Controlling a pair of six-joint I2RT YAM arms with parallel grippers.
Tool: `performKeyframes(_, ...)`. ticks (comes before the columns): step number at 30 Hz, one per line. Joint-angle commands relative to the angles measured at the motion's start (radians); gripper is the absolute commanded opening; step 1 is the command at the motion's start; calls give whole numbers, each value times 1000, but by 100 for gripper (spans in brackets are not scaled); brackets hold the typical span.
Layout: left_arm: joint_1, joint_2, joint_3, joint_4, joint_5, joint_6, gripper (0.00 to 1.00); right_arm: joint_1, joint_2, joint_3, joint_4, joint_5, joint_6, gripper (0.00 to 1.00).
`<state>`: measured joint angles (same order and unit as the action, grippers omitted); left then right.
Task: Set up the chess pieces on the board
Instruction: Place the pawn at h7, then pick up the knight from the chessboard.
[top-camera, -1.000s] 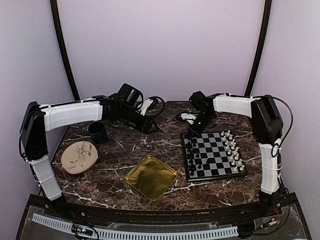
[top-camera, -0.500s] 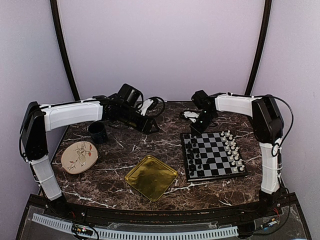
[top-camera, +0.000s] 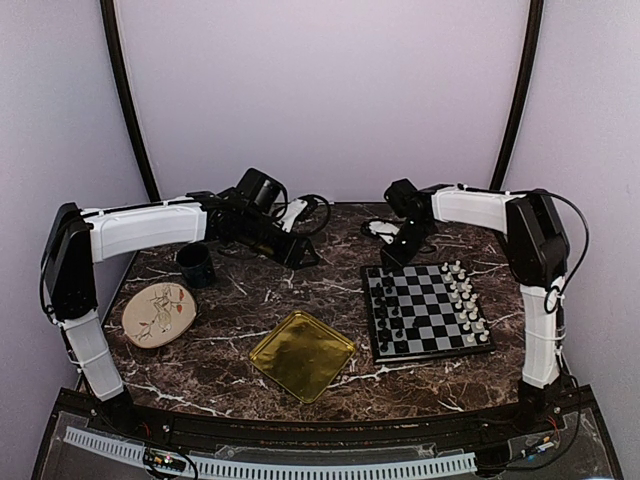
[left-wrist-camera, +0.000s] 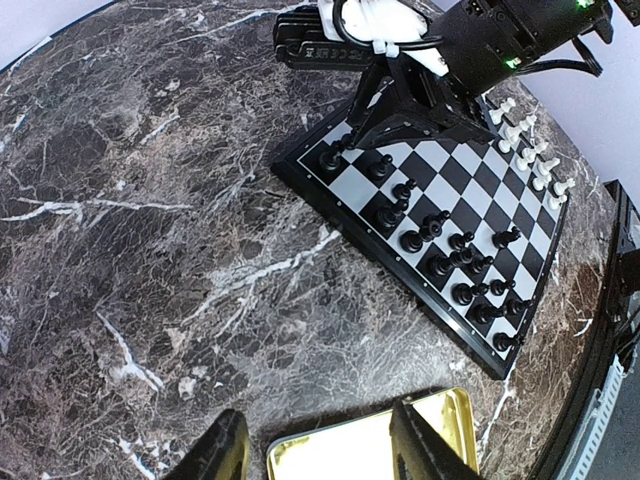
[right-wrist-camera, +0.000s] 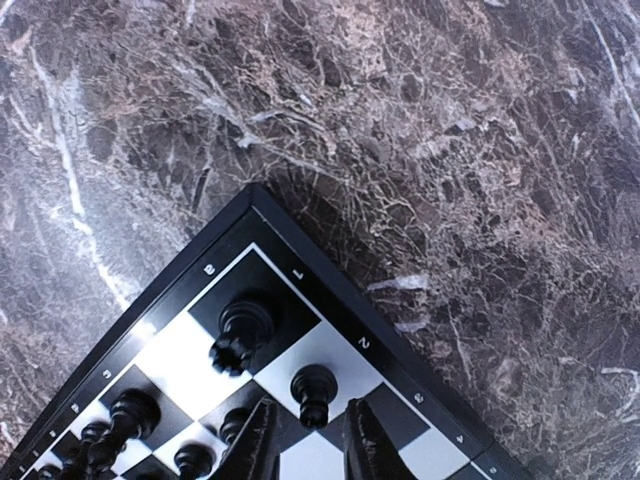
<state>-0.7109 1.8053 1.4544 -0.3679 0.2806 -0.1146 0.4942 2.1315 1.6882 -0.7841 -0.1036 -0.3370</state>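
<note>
The board (top-camera: 428, 310) lies at the right of the table, with black chess pieces (top-camera: 388, 310) along its left side and white ones (top-camera: 463, 292) along its right side. My right gripper (right-wrist-camera: 312, 445) is open at the board's far left corner (right-wrist-camera: 262, 200). A black pawn (right-wrist-camera: 313, 392) stands on a light square just ahead of its tips, free of both fingers, beside a taller black piece (right-wrist-camera: 243, 335) on the corner square. My left gripper (left-wrist-camera: 320, 450) hangs open above the table near the gold tray (left-wrist-camera: 400, 455), holding nothing.
The gold tray (top-camera: 302, 354) sits at front centre. A floral plate (top-camera: 159, 313) and a dark cup (top-camera: 195, 265) stand at the left. The right arm's white camera mount and black cable are behind the board. The left arm's forearm stretches across the back of the table.
My right gripper's jaws have parted, leaving the black pawn standing on its square, and the hand has shifted slightly right. The left arm has not moved.
</note>
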Motion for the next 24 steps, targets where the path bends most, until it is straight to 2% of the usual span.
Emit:
performKeyframes(1,3,1,23,-8,12,-2,51,-16,-144,-4,2,-4,1,25)
performKeyframes(6,3,2,24,-9,13,-2,51,-31,-283,-108,-29,-67,-93,26)
performKeyframes(14,4,3,25,-8,13,-2,50,-22,-510,-437,-17,-156,-258,28)
performKeyframes(20,4,10,25,-8,9,1,51,26,-578,-595,-12,-133,-318,29)
performKeyframes(24,3,15,26,-8,14,2,51,47,-563,-628,-2,-119,-323,30)
